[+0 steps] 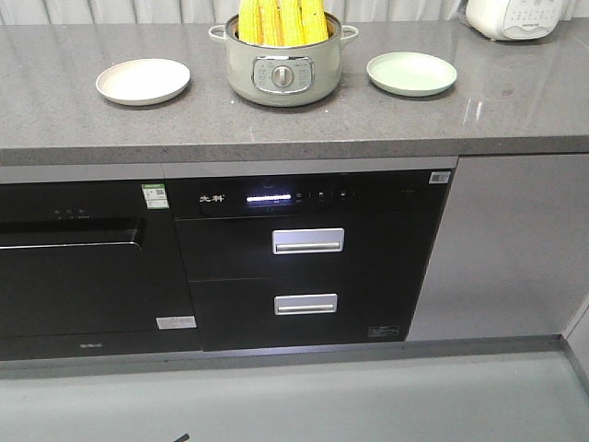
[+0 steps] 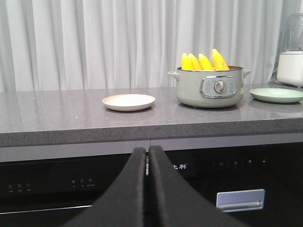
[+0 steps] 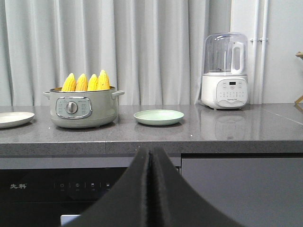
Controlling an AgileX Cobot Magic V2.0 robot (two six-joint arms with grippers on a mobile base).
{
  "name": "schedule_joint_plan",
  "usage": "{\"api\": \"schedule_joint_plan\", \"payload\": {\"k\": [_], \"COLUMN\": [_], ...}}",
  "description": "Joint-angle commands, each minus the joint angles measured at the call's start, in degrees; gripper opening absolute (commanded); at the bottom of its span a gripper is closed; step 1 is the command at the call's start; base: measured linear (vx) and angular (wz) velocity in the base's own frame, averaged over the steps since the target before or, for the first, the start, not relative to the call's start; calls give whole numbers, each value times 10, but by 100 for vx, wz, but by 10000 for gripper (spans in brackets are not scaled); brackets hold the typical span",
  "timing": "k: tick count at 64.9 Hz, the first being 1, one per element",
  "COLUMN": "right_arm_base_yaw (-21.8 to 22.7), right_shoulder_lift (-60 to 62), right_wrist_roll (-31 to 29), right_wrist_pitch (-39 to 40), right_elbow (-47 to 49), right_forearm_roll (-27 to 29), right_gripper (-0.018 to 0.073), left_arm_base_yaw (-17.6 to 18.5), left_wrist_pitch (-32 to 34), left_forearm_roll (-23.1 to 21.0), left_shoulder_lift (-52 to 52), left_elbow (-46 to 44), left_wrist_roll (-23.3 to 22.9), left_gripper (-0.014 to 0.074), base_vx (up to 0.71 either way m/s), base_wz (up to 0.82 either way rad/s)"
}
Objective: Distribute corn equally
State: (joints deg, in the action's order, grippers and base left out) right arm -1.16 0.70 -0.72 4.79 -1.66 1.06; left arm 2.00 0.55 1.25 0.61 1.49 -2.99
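So, the corn (image 1: pixel 281 20) stands upright in the pot (image 1: pixel 247 78) up on the counter (image 1: pixel 55 120), above and ahead of both the left gripper (image 2: pixel 147 152) and right gripper (image 3: pixel 150 153) (each pinched closed, empty), neither clearly nearer.

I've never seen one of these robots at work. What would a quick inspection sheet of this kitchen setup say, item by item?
Surface: grey speckled countertop, no spills seen.
Job's things: corn, four cob tips showing, standing upright in the pale green pot; cream plate on one side of the pot, green plate on the other, both bare.
Clutter: white blender-like appliance at the back of the counter, apart from the plates.
Hands: left hand and right hand both shut, holding nothing, short of the counter.
Cables: nothing seen.
Surroundings: white curtain behind; black built-in appliance with two drawers below.
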Motion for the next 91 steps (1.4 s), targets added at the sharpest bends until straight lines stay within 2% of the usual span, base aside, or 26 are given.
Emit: {"api": "schedule_joint_plan", "payload": {"k": [1,91], "right_arm_base_yaw": [3,3], "right_shoulder_lift": [-6,-6], "right_wrist_roll": [-1,-1], "right_wrist_pitch": [43,43], "right_elbow": [-5,-5], "right_forearm_roll": [-2,-2], "right_gripper": [-11,-11], "left_arm_base_yaw": [-1,-1], "left_wrist_pitch": [43,43], "left_forearm_roll": [-5,-5], "left_shoulder_lift": [10,10], "left_elbow": [9,9], "left_wrist_roll": [-1,-1], "left_gripper": [-6,-6], "base_vx": [16,18], "base_wz": [1,-1]}}
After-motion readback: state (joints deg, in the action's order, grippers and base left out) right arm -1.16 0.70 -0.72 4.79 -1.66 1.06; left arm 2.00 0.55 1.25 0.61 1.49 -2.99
